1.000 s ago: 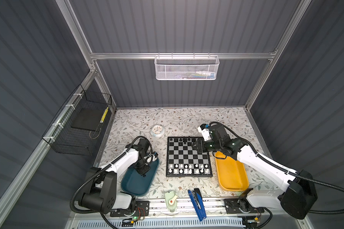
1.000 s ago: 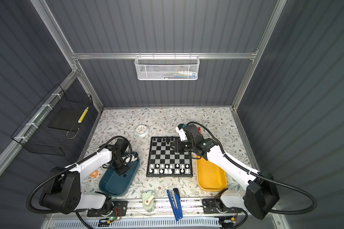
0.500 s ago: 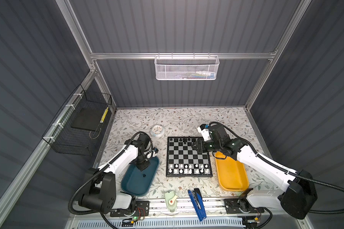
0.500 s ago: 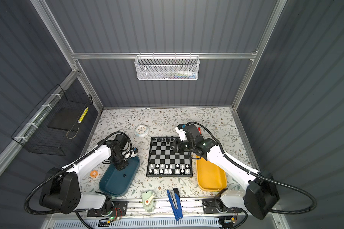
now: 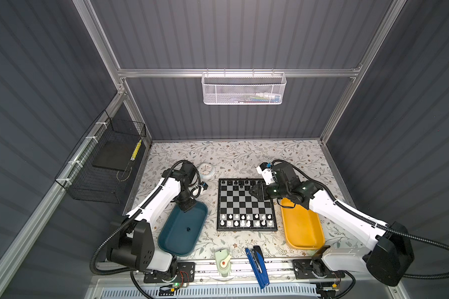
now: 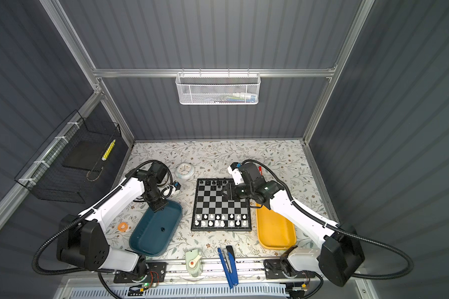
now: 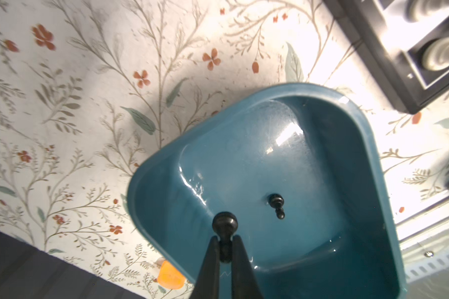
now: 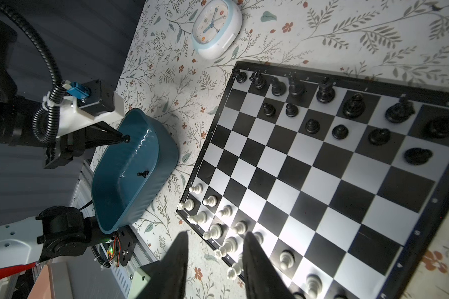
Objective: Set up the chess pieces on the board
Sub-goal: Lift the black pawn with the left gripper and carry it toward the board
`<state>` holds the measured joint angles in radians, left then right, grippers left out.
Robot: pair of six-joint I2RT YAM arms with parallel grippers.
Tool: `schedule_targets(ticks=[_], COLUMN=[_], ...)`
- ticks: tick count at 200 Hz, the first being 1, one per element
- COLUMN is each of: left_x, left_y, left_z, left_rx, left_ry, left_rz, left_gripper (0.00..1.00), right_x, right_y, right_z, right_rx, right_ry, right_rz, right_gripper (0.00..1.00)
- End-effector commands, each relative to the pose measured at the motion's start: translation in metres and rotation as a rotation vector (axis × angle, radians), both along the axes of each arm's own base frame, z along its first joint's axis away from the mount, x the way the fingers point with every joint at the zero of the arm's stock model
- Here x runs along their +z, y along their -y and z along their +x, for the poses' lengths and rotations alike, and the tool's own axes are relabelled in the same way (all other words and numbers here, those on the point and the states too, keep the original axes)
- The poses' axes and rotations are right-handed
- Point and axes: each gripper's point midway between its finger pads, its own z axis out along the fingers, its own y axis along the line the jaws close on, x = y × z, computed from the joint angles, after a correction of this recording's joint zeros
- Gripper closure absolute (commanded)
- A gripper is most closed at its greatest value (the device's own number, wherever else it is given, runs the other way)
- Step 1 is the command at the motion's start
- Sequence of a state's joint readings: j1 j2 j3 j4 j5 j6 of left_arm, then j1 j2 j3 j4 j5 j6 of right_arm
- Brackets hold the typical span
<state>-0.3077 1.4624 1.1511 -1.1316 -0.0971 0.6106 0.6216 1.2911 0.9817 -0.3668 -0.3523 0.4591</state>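
While left jaws pinch it, black chessman (image 7: 224, 224), small, glossy.

Board (image 5: 246, 204) centred on table (image 5: 244, 155), far pieces (image 5: 236, 183) on its back rows, near pieces (image 5: 243, 222) on front 2 rows, L tray (image 5: 175, 240) beside board's L w/ loose piece (image 5: 188, 229) in it, R tray (image 5: 302, 230) beside board's R, clock (image 5: 206, 170) behind board's L corner

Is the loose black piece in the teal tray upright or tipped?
Tipped: the black piece lies on its side on the teal tray floor, clear of the walls.
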Motion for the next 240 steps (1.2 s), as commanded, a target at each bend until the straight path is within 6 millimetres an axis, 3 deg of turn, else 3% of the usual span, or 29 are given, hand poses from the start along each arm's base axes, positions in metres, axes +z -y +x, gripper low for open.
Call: schedule_targets(ticks=[1, 102, 183, 240], left_x=[0.011, 0.041, 0.031, 0.013], left_y=[0.003, 0.046, 0.109, 0.136], left_z=[0.001, 0.062, 0.085, 0.102], left_rx=[-0.013, -0.032, -0.168, -0.194], left_ry=[-0.032, 0.03, 0.064, 0.04], left_rz=[-0.011, -0.12, -0.132, -0.156], left_gripper=[0.95, 0.94, 0.94, 0.94], right_x=[0.006, 0.007, 0.005, 0.005], right_y=[-0.004, 0.0, 0.007, 0.019], right_z=[-0.001, -0.003, -0.011, -0.013], right_rx=[0.027, 0.016, 0.007, -0.035], right_ry=[0.016, 0.02, 0.001, 0.011], right_rz=[0.006, -0.001, -0.013, -0.043], right_gripper=[0.63, 0.63, 0.63, 0.62])
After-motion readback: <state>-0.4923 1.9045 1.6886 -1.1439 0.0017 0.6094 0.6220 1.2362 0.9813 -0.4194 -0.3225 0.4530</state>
